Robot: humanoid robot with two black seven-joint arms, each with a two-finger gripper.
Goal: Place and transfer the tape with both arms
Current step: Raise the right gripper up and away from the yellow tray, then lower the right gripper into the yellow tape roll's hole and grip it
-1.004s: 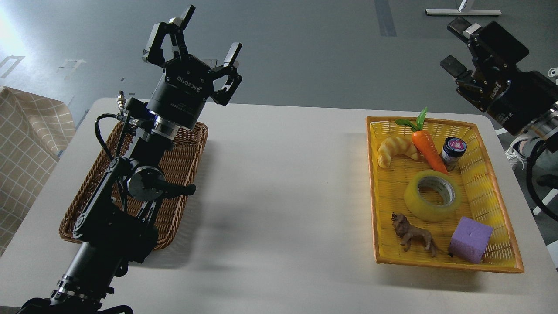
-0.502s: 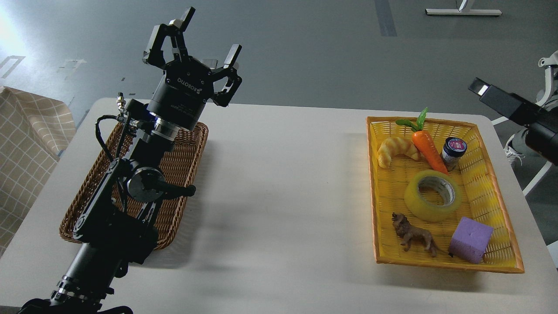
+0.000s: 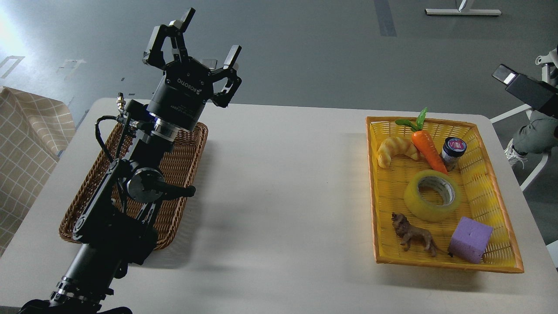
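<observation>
The tape [image 3: 414, 201], a wide translucent yellow roll with a pale core, lies flat in the middle of the yellow basket [image 3: 444, 262] at the right of the table. My left gripper [image 3: 205, 40] is open and empty, pointing up above the far end of the brown wicker basket [image 3: 185, 152], far left of the tape. Of my right arm only a dark end part [image 3: 523, 89] shows at the right edge, above and right of the yellow basket. Its fingers cannot be told apart.
The yellow basket also holds a croissant [image 3: 396, 150], a carrot [image 3: 429, 150], a small jar [image 3: 453, 152], a toy lion [image 3: 414, 237] and a purple foam block [image 3: 470, 240]. The white table [image 3: 283, 196] lies between the baskets. A checked cloth [image 3: 26, 144] is at the left.
My right arm has swung away to the right and now shows only at the frame's edge. The left arm and the tape have not moved.
</observation>
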